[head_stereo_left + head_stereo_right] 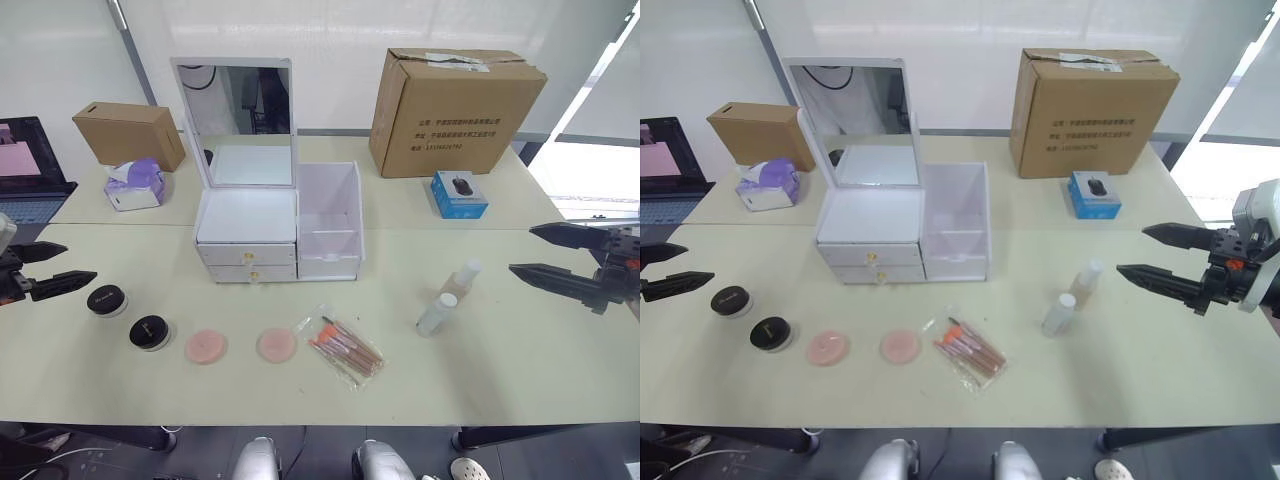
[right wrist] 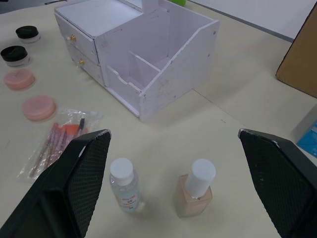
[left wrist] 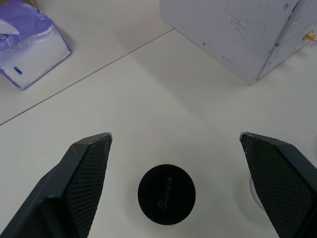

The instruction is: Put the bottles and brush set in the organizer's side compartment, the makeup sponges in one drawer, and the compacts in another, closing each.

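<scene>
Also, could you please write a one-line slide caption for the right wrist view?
Open right gripper above two bottles, beside the organizer and brush set.

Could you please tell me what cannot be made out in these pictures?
- Drawers' contents: both drawers of the organizer are shut.
- Label text on the clear bottle: too small, right wrist view.
- Second compact: behind the left gripper's finger, left wrist view.
</scene>
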### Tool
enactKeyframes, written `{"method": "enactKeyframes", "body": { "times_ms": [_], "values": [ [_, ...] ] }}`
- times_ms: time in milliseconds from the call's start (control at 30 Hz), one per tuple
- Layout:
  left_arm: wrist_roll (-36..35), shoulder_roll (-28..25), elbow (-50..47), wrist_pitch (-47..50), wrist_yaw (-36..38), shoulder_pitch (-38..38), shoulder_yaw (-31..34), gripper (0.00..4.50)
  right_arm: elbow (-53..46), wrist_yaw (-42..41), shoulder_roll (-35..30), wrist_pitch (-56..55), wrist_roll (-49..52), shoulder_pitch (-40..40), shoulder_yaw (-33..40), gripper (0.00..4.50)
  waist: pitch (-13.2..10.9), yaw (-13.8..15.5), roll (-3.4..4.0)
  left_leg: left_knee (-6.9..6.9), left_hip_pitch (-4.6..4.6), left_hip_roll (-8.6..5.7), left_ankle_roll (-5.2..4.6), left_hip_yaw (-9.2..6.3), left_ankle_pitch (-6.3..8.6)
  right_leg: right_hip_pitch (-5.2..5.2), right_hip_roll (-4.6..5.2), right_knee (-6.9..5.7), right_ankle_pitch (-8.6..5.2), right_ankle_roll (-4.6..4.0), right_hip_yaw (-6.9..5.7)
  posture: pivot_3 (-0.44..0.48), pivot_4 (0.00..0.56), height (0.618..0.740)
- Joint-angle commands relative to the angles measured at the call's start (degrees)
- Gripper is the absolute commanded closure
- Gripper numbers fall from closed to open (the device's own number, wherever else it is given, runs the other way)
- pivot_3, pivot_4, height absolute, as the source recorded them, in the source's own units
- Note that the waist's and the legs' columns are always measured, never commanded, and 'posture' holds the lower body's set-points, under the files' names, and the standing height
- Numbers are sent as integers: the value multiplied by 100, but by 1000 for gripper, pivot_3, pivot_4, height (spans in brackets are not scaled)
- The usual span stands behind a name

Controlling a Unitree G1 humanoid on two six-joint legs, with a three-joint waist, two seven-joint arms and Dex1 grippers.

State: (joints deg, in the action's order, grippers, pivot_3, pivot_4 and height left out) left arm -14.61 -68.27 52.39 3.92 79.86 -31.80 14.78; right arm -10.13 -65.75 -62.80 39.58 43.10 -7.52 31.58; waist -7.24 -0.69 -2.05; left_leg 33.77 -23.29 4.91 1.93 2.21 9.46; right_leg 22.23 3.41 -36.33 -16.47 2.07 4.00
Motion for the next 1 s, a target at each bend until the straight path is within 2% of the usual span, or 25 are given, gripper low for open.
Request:
{"method": "enactKeyframes", "body": {
  "times_ms": [33, 133, 267, 433, 533, 633, 767, 833, 1000],
  "values": [
    [80, -212, 196, -127, -47, -490, 20, 52, -125, 26, -29, 73, 121, -98, 67, 0, 0, 7, -1, 0, 0, 0, 0, 0, 0, 0, 0, 0, 0, 0, 0, 0, 150, 740],
    [138, -209, 353, -15, 4, -1005, -66, 52, -262, 108, -31, 222, 236, -169, 36, 0, -1, 34, -12, 3, -8, 1, 0, -3, 0, 4, -4, -4, -8, 11, -3, 0, 150, 740],
    [-193, 37, -85, 560, 246, -1316, 10, 52, -352, 184, -17, 472, 390, -168, 72, 0, 0, 37, -9, 8, -6, -2, 0, -1, 0, -4, -1, -5, -8, 13, 0, 0, 150, 740],
    [-891, 292, -1741, 1805, 476, -1005, 94, 52, -591, 340, 63, 809, 660, -36, 186, 0, 0, 32, -10, 14, -5, -2, 0, -3, 0, 0, -3, -43, -2, 23, 0, 0, 150, 740],
    [-1381, 391, -3178, 2750, 519, -666, -51, 52, -806, 434, 108, 1008, 854, 109, 360, 0, 0, 5, -10, 15, -3, -3, -1, -6, -1, -1, -4, -46, -2, 23, 4, 0, 150, 740],
    [-1932, 734, -4403, 3672, 206, -693, -269, 52, -1110, 700, 228, 1142, 1002, 270, 663, 0, 0, 21, -10, 17, 1, -4, -1, -11, -1, -7, -6, -50, -9, 29, 4, 0, 150, 740],
    [-2285, 1271, -5451, 4239, -212, -790, -643, 52, -1703, 1109, 483, 1439, 1264, 742, 1192, 0, 0, 27, -10, 21, 0, -9, -1, -21, -1, -11, -9, -49, -19, 47, 6, 0, 150, 740],
    [-2390, 1482, -5713, 4440, -386, -903, -790, 52, -1945, 1321, 608, 1534, 1385, 941, 1410, 0, 0, 29, -10, 31, -2, -11, -2, -40, -1, -15, -18, -48, -19, 48, 8, 0, 150, 740],
    [-2454, 2466, -6071, 4764, -1092, -1621, -1390, 52, -2849, 1951, 1332, 1671, 1725, 1974, 2132, 0, 1, 88, -11, 53, -1, -20, -3, -76, -2, -31, -31, -46, -21, 50, 9, 0, 150, 740]
  ]
}}
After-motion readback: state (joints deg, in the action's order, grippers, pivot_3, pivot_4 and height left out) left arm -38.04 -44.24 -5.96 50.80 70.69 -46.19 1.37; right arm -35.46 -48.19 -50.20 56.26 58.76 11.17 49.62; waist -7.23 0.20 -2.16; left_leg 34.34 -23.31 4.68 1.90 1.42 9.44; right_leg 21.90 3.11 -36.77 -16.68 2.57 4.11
